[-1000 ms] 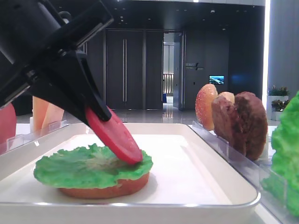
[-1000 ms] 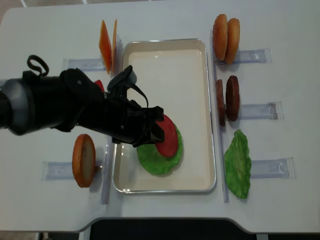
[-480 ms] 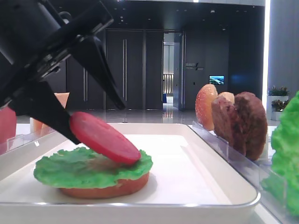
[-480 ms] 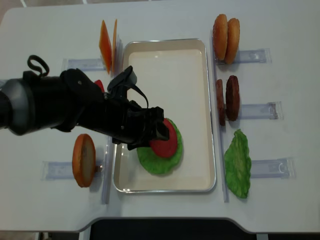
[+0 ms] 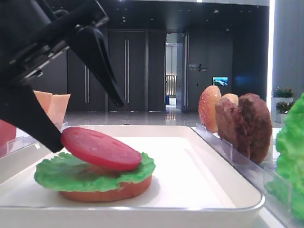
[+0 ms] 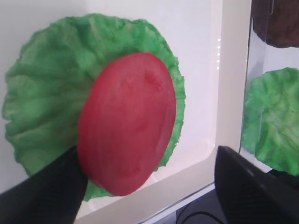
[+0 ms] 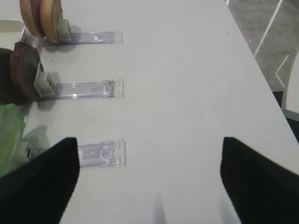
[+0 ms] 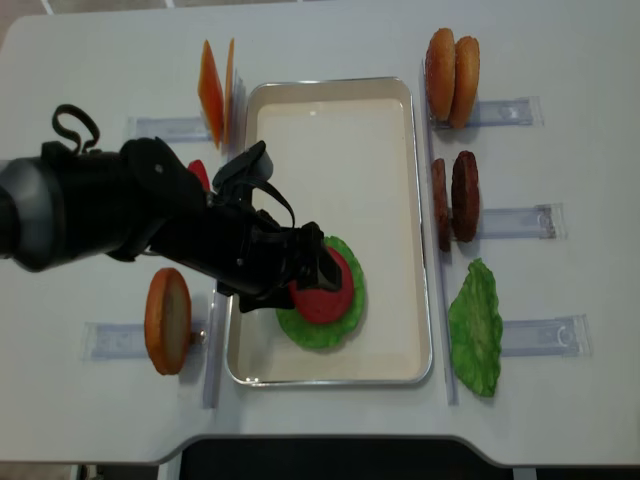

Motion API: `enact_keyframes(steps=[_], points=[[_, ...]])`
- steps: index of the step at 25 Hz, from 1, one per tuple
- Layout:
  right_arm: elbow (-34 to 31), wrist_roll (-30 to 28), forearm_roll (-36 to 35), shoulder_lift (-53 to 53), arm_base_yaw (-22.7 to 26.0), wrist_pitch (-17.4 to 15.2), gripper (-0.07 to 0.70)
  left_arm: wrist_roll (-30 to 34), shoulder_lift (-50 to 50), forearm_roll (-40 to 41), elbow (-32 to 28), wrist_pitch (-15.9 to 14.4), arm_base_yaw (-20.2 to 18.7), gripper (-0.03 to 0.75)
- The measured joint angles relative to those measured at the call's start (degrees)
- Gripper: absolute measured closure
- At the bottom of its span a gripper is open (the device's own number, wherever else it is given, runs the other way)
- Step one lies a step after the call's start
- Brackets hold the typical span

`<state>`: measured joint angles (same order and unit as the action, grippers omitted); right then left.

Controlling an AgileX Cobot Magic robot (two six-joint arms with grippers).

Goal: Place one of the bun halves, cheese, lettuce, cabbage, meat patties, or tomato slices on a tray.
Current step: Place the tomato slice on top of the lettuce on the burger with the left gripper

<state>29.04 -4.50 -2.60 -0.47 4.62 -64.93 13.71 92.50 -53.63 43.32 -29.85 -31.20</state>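
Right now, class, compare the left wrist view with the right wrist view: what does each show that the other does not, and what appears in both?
Only the left wrist view shows the tomato slice lying on the lettuce in the white tray, between the open left claw fingers. Only the right wrist view shows two bun halves, clear plastic holders and bare table. Both show a meat patty and the spare lettuce leaf.

The left gripper [image 8: 300,268] covered the upper-left edge of the tomato slice [image 8: 325,285] from above. The bottom bun [image 5: 108,189] showed only as a rim under the lettuce [image 5: 71,172]. In the right wrist view, both fingers [image 7: 37,186] ran off the bottom edge and the meat patties [image 7: 21,70] off the left.
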Motion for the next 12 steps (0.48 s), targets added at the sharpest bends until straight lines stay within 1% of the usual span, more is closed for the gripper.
enact_keyframes(steps=[5,12], points=[[0.0,0.0,0.0,0.0,0.0,0.0,0.048,-4.6,-3.8,5.2,0.0,-0.6,0.5,0.069],[0.0,0.0,0.0,0.0,0.0,0.0,0.048,-13.1,-8.6,15.3,0.0,-1.6,1.2,0.069]])
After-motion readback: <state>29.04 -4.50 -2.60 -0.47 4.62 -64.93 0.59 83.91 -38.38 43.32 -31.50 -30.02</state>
